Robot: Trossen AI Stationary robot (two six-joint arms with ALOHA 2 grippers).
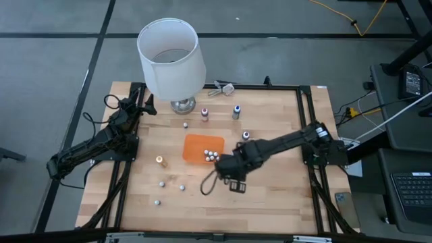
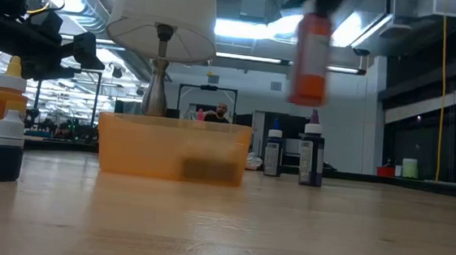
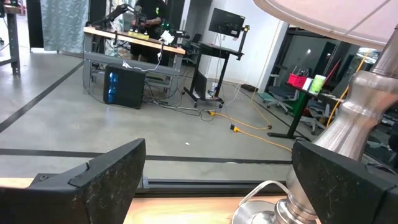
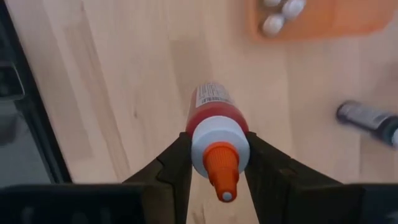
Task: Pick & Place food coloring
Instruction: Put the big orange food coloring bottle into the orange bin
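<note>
My right gripper (image 4: 216, 139) is over the table's middle (image 1: 229, 167), just toward the near side of the orange tray (image 1: 202, 148), shut on a red food coloring bottle (image 4: 210, 111) with a white shoulder and an orange tip. In the low view that bottle (image 2: 310, 62) is high in the air. The tray holds several white-capped bottles (image 1: 210, 156). More bottles stand on their bases on the table (image 1: 236, 111) (image 1: 204, 115) (image 1: 160, 161). My left gripper (image 3: 217, 180) is open and waits by the lamp base (image 3: 348, 143). My right gripper pinches the red bottle between its two fingers (image 4: 178, 163) at the white shoulder (image 4: 201, 144), just under the orange tip. The fingers come from above, pointing down. The bottle is lifted clear of the table and hangs roughly upright below them.
A big white-shaded lamp (image 1: 170, 54) stands at the table's far side. A dark bottle (image 4: 367, 119) stands on the wood near the tray. Small whitish-capped bottles (image 1: 162, 182) (image 1: 182, 187) (image 1: 156, 201) dot the near left part. Bare wood shows toward the near right.
</note>
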